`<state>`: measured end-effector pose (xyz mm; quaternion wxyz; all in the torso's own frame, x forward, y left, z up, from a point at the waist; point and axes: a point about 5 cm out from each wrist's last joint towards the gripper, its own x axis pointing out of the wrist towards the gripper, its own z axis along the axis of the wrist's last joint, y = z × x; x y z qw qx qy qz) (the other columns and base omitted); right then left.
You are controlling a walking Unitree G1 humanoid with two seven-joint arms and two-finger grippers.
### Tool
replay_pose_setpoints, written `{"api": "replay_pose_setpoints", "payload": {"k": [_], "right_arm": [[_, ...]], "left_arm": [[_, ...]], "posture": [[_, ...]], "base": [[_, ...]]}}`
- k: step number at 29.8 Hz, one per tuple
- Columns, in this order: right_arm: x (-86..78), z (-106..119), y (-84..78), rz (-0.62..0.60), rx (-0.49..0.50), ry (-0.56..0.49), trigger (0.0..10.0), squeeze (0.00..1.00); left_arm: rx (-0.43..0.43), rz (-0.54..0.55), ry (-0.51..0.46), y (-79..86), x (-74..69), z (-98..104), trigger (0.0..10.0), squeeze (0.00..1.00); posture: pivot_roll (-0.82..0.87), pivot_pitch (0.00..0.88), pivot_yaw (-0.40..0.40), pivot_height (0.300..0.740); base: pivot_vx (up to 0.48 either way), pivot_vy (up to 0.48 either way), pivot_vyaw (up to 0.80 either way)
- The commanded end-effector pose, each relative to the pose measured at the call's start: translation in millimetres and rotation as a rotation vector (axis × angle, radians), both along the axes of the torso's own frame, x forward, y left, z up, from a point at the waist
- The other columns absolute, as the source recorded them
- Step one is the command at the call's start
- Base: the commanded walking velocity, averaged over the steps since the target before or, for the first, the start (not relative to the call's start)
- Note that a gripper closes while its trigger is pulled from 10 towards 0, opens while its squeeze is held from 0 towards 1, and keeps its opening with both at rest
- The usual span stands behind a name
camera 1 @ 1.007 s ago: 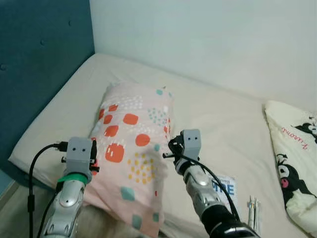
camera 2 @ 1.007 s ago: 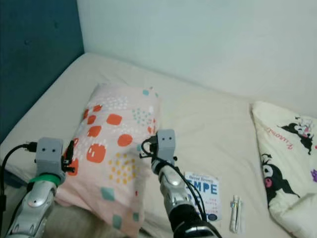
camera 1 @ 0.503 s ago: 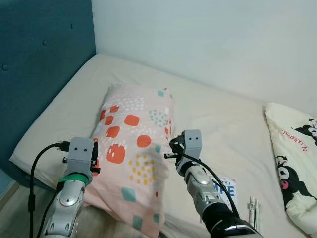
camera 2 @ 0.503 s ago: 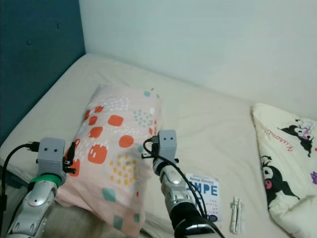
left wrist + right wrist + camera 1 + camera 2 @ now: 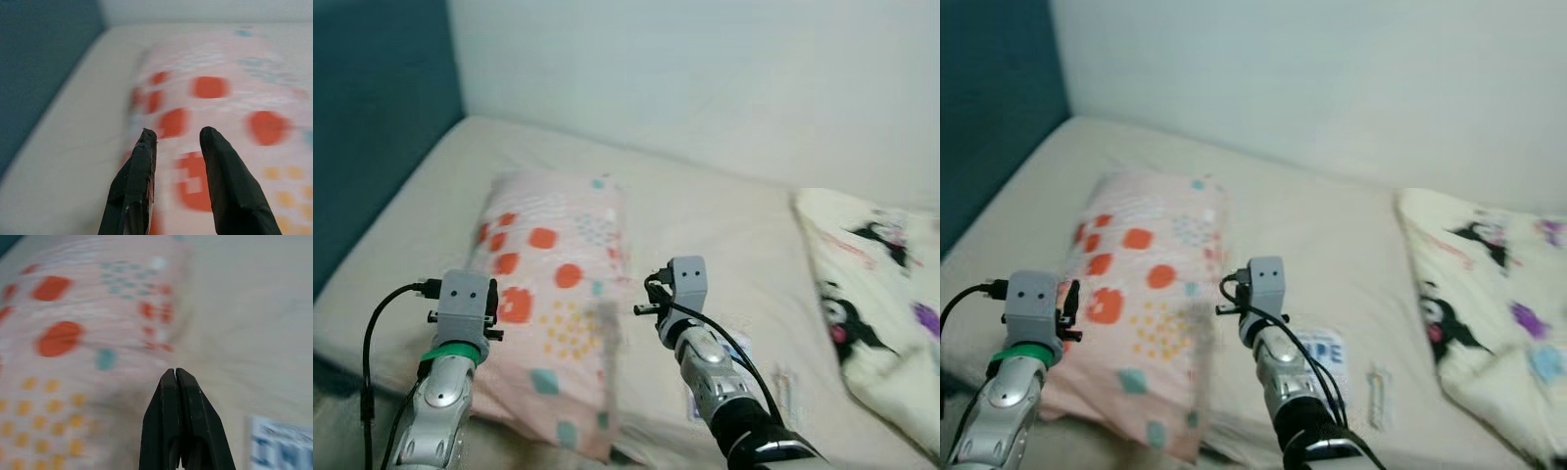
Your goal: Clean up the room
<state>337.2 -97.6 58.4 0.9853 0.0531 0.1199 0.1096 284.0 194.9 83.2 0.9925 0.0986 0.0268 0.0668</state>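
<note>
A pink pillow with red, yellow and teal patches lies lengthwise on the cream bed, its near end hanging over the front edge. My left gripper is open and hovers at the pillow's left side with nothing between its fingers. My right gripper is shut on nothing and sits by the pillow's right edge, above the sheet. In the head views the left wrist and right wrist flank the pillow. The picture is blurred.
A blue-and-white booklet and a thin white stick-like item lie on the bed right of my right arm. A cream blanket with cartoon figures is heaped at the right. A dark blue headboard stands at the left, a pale wall behind.
The whole picture has slid left and gone blurry, so the camera has turned right, bringing more of the blanket into view. Both arms keep their places beside the pillow.
</note>
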Motion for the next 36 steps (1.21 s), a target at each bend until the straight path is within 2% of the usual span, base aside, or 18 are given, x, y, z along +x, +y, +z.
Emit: {"api": "replay_pose_setpoints", "payload": {"k": [1, 11, 14, 22, 25, 28, 30, 36], "right_arm": [[-3.5, -8, -5.7, -0.016, -0.003, 0.042, 10.0, 0.0], [-2.8, -7, -0.4, 0.017, -0.008, 0.038, 10.0, 0.0], [-3.8, -4, 11.3, 0.11, -0.029, 0.017, 10.0, 0.0], [-6.0, -4, 22.1, 0.189, -0.038, 0.003, 10.0, 0.0], [-7.9, -6, 25.5, 0.215, -0.042, 0.012, 10.0, 0.0], [-8.0, -6, 25.2, 0.208, -0.04, 0.015, 10.0, 0.0], [-6.0, -8, 17.8, 0.134, -0.014, 0.045, 10.0, 0.0], [-3.4, -9, 6.8, 0.052, -0.012, 0.057, 10.0, 0.0]], "left_arm": [[-0.011, -0.009, 0.02, -3.4, -1.8, -4, 10.0, 0.0], [-0.006, 0.002, 0.017, 1.1, -3.3, -4, 10.0, 0.0], [0.002, 0.01, 0.006, 3.6, -4.2, -2, 10.0, 0.0], [-0.001, 0.062, -0.003, 6.9, -7.9, -3, 10.0, 0.0], [-0.006, 0.087, -0.004, 8.1, -12.4, -5, 10.0, 0.0], [-0.012, 0.086, -0.003, 7.5, -13.1, -6, 10.0, 0.0], [-0.014, 0.062, 0.0, 4.4, -13.2, -5, 10.0, 0.0], [0.014, 0.024, 0.027, 3.5, -9.2, -5, 10.0, 0.0]], "posture": [[0.1, 0.026, -0.093, 0.74], [0.11, 0.014, -0.098, 0.74], [0.11, 0.011, -0.098, 0.74], [0.12, 0.007, -0.108, 0.74], [0.13, 0.007, -0.115, 0.74], [0.13, 0.007, -0.115, 0.74], [0.14, 0.009, -0.119, 0.74], [0.13, 0.013, -0.113, 0.74]], "base": [[0.0, 0.0, -0.8], [0.0, 0.0, -0.8], [0.0, 0.0, 0.0], [0.0, 0.0, 0.0], [0.0, 0.0, 0.8], [0.0, 0.0, 0.8], [0.0, 0.0, 0.0], [0.0, 0.0, 0.0]]}}
